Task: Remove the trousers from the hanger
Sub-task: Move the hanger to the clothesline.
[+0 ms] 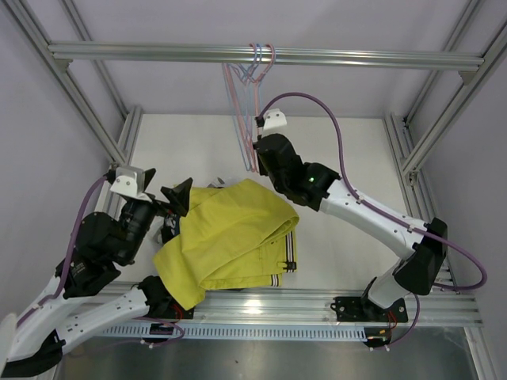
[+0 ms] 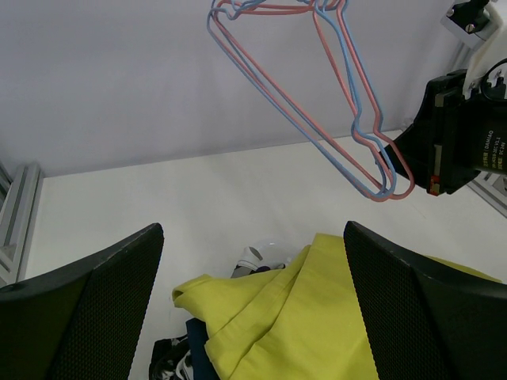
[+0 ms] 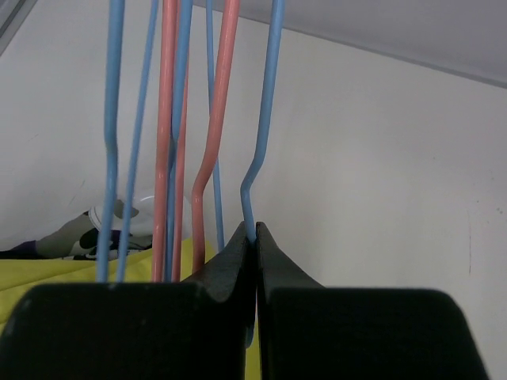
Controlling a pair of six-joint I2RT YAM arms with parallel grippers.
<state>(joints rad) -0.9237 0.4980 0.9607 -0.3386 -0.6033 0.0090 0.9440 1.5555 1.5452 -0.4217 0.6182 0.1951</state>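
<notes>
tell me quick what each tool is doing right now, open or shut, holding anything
Left tool: open wide, holding nothing.
Right tool: shut on a blue hanger.

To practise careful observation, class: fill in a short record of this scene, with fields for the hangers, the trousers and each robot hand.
hangers: pink and blue wire, bare, hooked on the top rail
yellow trousers: crumpled on the table, topmost of the pile
other pairs: mostly hidden beneath the yellow one
left hand: open, empty, above the pile
right hand: shut on the lower wire of one blue hanger
task state: no trousers on any hanger
</notes>
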